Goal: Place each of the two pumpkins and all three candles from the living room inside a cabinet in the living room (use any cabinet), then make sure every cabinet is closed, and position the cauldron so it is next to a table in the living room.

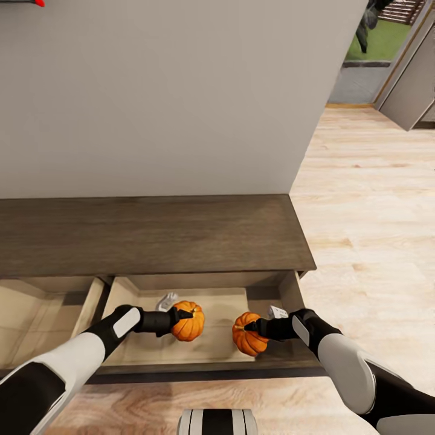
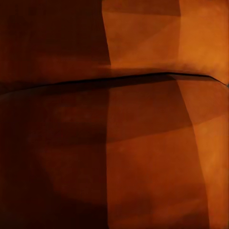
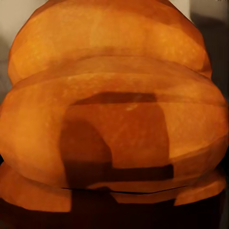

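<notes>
Nearest, the left gripper (image 1: pixel 176 319) holds the left pumpkin (image 1: pixel 188 322), and the right gripper (image 1: pixel 254 328) holds the right pumpkin (image 1: pixel 247 334). Both are ribbed, round and bright orange, over the open cabinet drawer (image 1: pixel 223 353) with its smooth beige bottom. Behind lies the dark wood-grain cabinet top (image 1: pixel 151 232), then the plain grey wall (image 1: pixel 169 90).

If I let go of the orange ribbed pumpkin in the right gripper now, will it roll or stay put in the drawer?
The orange ribbed pumpkin looks rounded, so it may rock or roll slightly. Its squat shape probably settles it quickly. It appears rigid, unlikely to deform.
</notes>
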